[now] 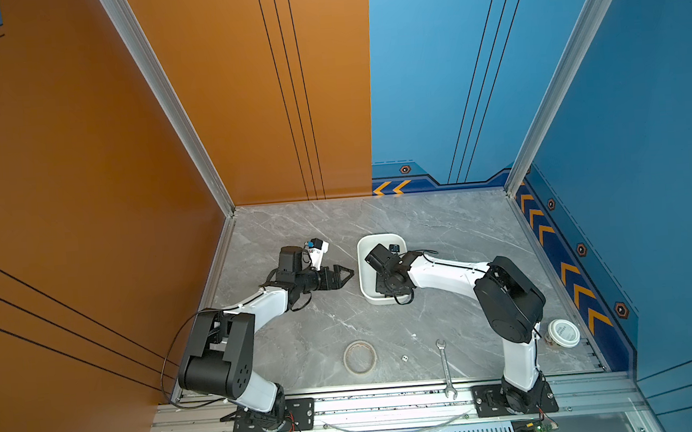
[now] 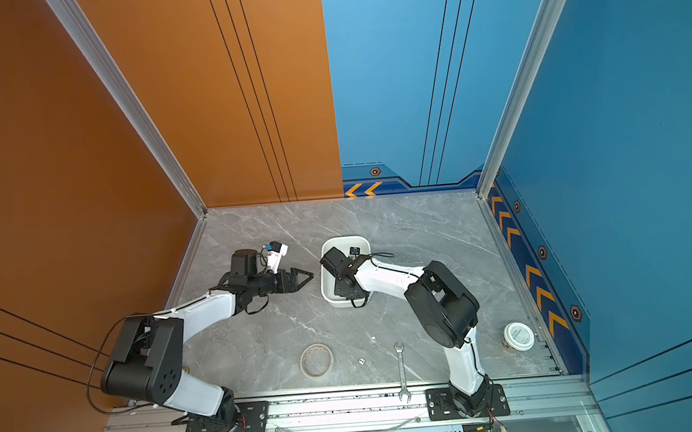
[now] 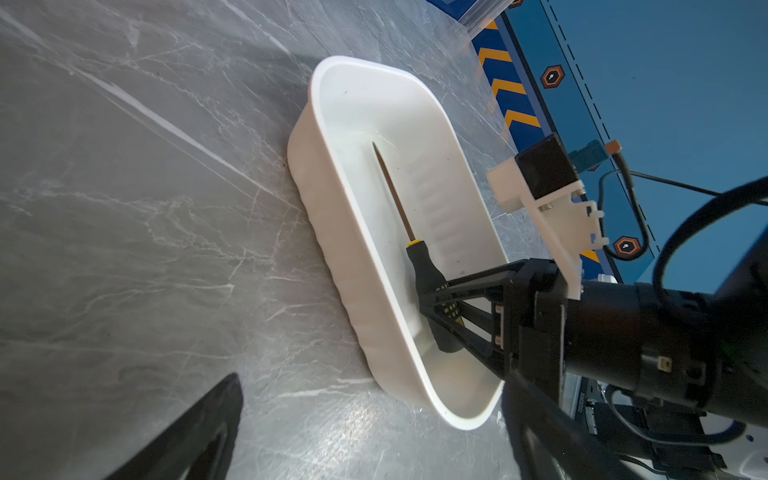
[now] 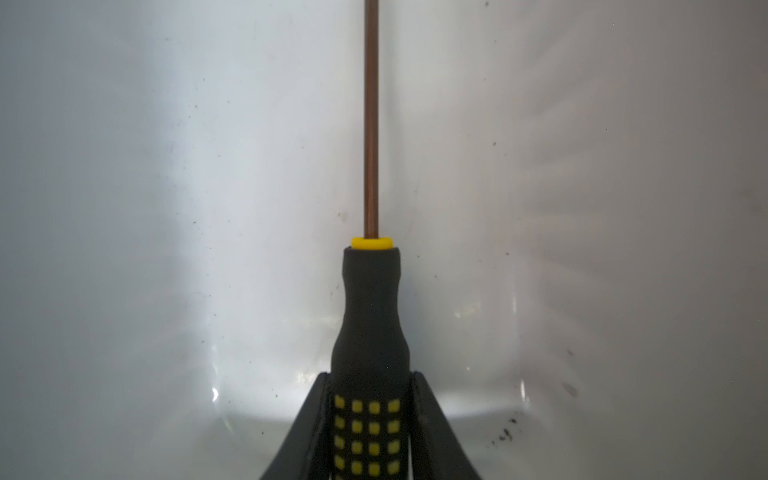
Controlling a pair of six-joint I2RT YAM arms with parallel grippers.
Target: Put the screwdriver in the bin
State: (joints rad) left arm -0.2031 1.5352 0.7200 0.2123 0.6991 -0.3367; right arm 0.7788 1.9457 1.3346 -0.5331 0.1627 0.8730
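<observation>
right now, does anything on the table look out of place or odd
Mainly the wrench: its near end pokes past the front edge of the table onto the metal rail. Dark specks dirty the floor of the bin near the screwdriver. Nothing looks spilled or broken.

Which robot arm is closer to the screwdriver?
Right. The right end effector straddles the screwdriver handle inside the bin; the left end effector is outside the bin, beside it.
</observation>
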